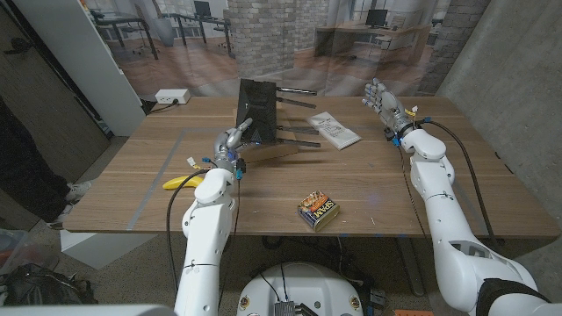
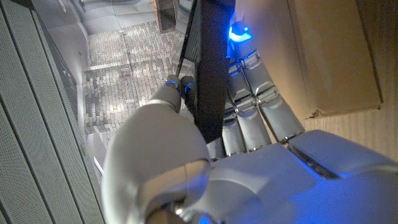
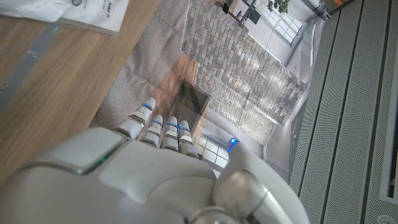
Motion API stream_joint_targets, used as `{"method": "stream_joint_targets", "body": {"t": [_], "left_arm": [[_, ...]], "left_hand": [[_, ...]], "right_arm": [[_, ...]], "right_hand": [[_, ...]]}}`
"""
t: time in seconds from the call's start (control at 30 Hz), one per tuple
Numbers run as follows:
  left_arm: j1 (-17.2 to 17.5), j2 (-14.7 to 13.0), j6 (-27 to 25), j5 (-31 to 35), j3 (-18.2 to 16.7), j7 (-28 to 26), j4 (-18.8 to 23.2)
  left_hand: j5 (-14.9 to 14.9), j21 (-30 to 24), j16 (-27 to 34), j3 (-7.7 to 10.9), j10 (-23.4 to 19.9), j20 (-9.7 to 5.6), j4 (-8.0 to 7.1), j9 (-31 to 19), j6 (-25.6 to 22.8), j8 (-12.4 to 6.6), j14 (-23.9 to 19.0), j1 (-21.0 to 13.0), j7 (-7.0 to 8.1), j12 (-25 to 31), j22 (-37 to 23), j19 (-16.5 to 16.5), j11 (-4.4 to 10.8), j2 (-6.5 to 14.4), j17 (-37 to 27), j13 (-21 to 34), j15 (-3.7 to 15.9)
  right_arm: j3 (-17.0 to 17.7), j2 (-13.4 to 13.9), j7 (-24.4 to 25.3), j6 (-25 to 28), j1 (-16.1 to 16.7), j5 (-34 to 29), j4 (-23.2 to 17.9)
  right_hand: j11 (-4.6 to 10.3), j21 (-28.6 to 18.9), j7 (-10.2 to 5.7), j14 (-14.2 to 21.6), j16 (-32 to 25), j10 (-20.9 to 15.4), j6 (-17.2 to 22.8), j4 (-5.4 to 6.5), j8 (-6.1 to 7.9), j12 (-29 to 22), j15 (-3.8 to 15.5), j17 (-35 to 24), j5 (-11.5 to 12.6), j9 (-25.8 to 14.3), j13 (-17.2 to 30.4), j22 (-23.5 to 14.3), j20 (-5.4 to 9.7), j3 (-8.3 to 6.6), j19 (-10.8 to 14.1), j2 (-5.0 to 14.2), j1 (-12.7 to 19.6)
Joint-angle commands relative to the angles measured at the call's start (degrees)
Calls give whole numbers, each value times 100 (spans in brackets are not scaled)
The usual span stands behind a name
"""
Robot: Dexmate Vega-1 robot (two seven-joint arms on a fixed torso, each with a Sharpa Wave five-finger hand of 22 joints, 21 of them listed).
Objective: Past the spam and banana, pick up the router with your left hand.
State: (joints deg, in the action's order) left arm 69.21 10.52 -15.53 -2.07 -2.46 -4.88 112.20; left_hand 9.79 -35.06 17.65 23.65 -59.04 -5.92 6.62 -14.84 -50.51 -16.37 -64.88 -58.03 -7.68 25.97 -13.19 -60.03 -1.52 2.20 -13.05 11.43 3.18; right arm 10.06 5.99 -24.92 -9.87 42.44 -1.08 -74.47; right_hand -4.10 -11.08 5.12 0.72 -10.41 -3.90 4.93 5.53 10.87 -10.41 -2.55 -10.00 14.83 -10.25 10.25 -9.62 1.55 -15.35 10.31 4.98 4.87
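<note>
Gripping the black router (image 1: 257, 110), the left hand (image 1: 234, 138) holds it tilted above the table (image 1: 378, 189). Right hand (image 1: 384, 99) hovers far across, fingers spread, holding nothing.

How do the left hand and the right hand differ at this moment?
The left hand grips the black router, tilted up off the table; the right hand holds nothing, fingers apart. The left hand is near the table's middle; the right hand is at the far right. Both are silver-white.
</note>
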Motion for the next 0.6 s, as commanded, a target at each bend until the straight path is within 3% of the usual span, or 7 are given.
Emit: {"method": "stream_joint_targets", "body": {"t": [0.03, 0.6], "left_arm": [[-115, -87, 186, 5, -67, 175, -67], [-347, -282, 366, 71, -127, 375, -170]], "left_hand": [[15, -52, 35, 311, -896, -7, 240, -37, -822, -25, -683, -690, -130, 34, -31, -5, 898, 613, -15, 702, 700], [14, -139, 43, 327, -880, -21, 235, -81, -831, -13, -698, -690, -126, 53, -34, 17, 889, 600, -23, 782, 704]], "right_arm": [[-15, -26, 108, 112, 94, -75, -304], [21, -4, 191, 279, 169, -130, -613]], "right_hand": [[-2, -14, 14, 53, -50, -46, 32, -31, 43, -54, -2, -9, 24, -26, 16, -16, -5, -2, 58, -42, 33], [4, -25, 10, 106, -58, -119, 96, -34, 53, -69, -4, -9, 26, -25, 16, -15, 2, 7, 112, -47, 27]]}}
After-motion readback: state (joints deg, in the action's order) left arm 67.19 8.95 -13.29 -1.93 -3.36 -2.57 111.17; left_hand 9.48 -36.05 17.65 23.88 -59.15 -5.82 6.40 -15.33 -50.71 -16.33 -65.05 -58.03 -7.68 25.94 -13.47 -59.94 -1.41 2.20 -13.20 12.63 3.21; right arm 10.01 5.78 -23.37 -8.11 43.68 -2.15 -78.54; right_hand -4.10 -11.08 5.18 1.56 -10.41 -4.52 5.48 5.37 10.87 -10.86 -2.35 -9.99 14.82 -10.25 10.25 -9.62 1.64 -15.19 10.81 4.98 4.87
